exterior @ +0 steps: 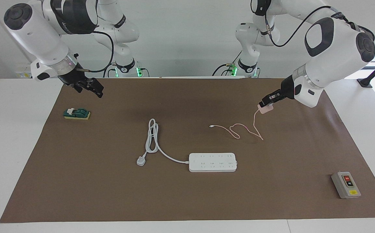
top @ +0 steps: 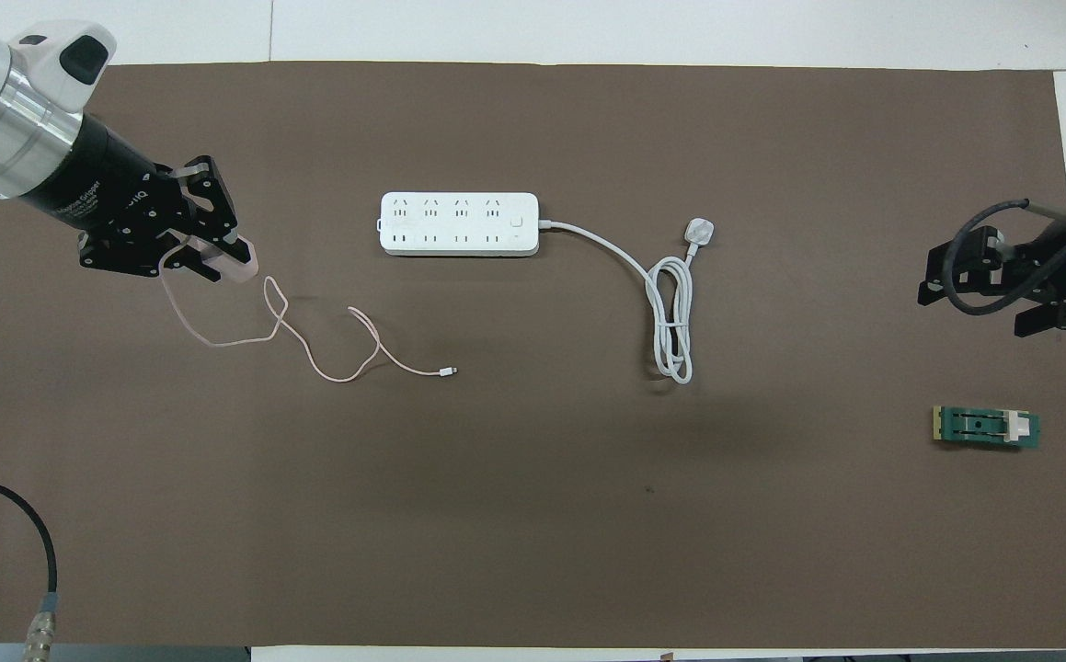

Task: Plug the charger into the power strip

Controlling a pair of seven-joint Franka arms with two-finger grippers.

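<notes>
My left gripper (exterior: 266, 104) is pinching the charger (exterior: 266, 109) well above the mat (exterior: 187, 200), toward the left arm's end of the table. Its pink cable (exterior: 239, 131) trails down and curls across the mat, tip loose. The power strip (exterior: 213, 162) lies farther from the robots, mid-table, its long axis running across the table and its sockets facing up. I judge the carry runs outward and toward centre. The right gripper (exterior: 88, 88) waits over its own end, fingers spread.
</notes>
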